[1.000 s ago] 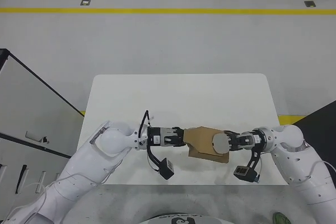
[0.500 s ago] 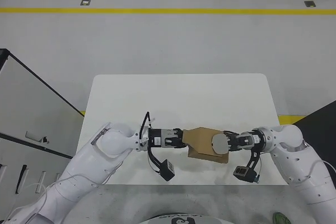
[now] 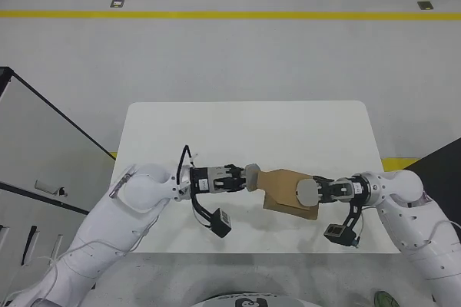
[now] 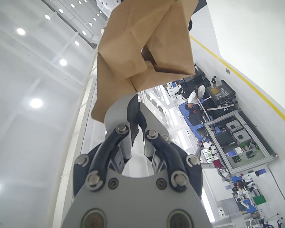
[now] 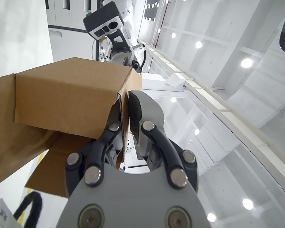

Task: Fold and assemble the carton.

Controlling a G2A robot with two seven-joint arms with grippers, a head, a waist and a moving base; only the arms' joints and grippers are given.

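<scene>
While it is being held up, the carton [image 3: 286, 192] is looking half built.
Right gripper is pinching one of its edges tight — flaps are probably waiting.

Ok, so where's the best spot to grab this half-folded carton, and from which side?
Probably by its thin panel edges at the two ends, coming in level from either side. The carton is a hollow, half-open shell, so a single wall fits between jaws where the body would not. The right gripper is clamped that way now.
</scene>
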